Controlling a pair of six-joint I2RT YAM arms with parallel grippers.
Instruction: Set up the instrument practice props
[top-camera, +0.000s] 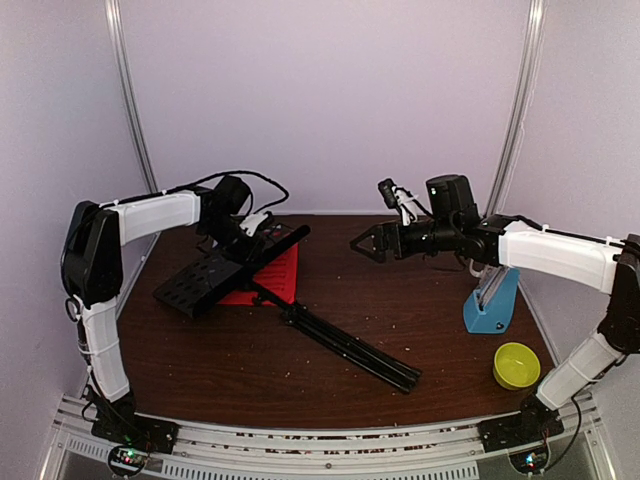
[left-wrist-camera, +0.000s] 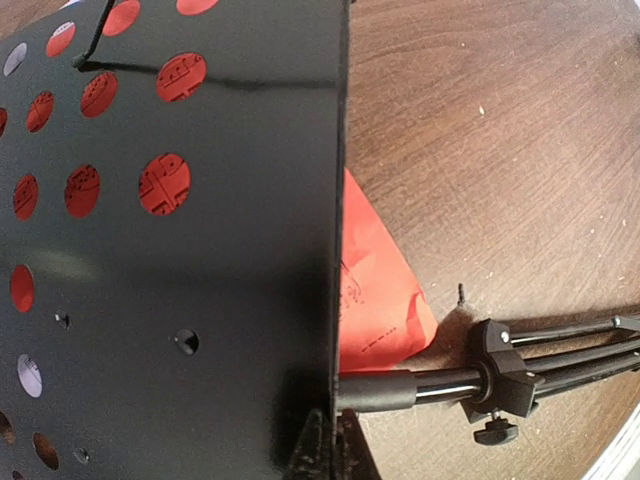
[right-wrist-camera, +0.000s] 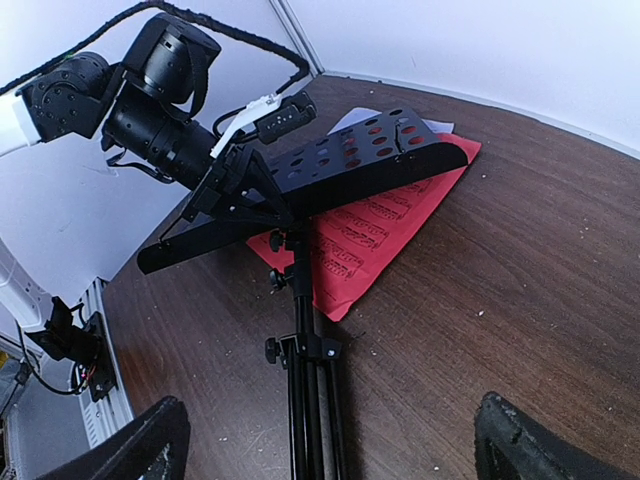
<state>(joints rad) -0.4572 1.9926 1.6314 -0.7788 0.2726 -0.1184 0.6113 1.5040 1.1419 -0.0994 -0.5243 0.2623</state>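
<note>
Currently: stand (top-camera: 330, 335) lies flat on table (top-camera: 430, 300), its plate over red sheet (top-camera: 282, 282); left gripper (top-camera: 252, 238) clamped on plate edge, right gripper (top-camera: 365, 243) open, hovering apart. Step: raising stand. Next likely needs an upright lift, then legs spread.

Quantities: one music stand (top-camera: 215, 275), one red sheet (top-camera: 280, 280), apparently one white sheet (right-wrist-camera: 345, 120), one metronome (top-camera: 492, 305), and one yellow bowl (top-camera: 516, 365) at 4 o'clock.

The left hand (right-wrist-camera: 235, 180) grips the edge of the tilted music stand (right-wrist-camera: 360, 160), above the red music sheet (right-wrist-camera: 375, 235).
</note>
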